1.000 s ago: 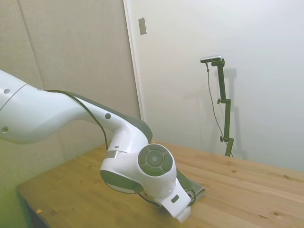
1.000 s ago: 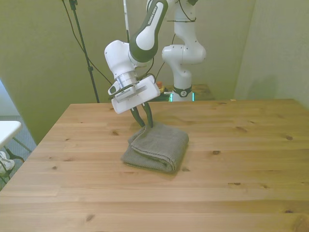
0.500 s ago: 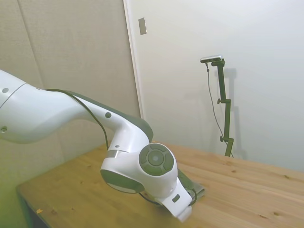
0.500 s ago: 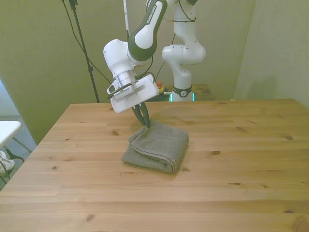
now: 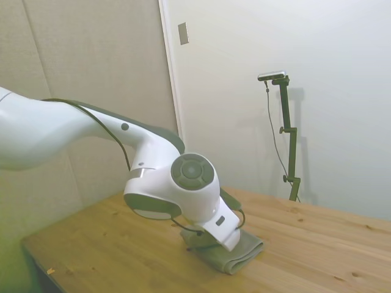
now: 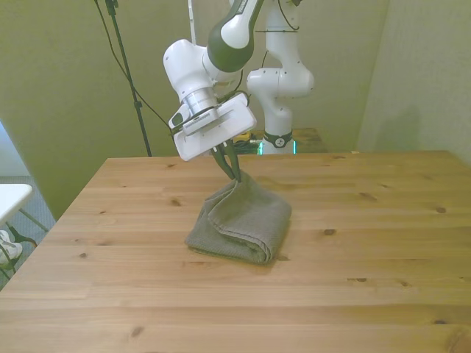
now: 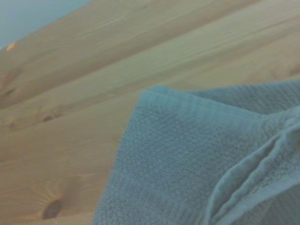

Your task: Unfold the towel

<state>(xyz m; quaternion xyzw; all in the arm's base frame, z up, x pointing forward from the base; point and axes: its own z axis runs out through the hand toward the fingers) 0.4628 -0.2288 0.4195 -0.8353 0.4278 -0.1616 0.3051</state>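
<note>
Robot lab — Franka arm [image 6: 221,44] at wooden table [image 6: 353,294], bare walls.

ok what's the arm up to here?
The white Franka arm's gripper is pinched on a corner of the grey-green towel and holds that corner up off the wooden table, so the top layer rises into a peak. The rest of the towel lies folded on the table, so the unfolding has only begun. Nothing else is being handled.
</note>
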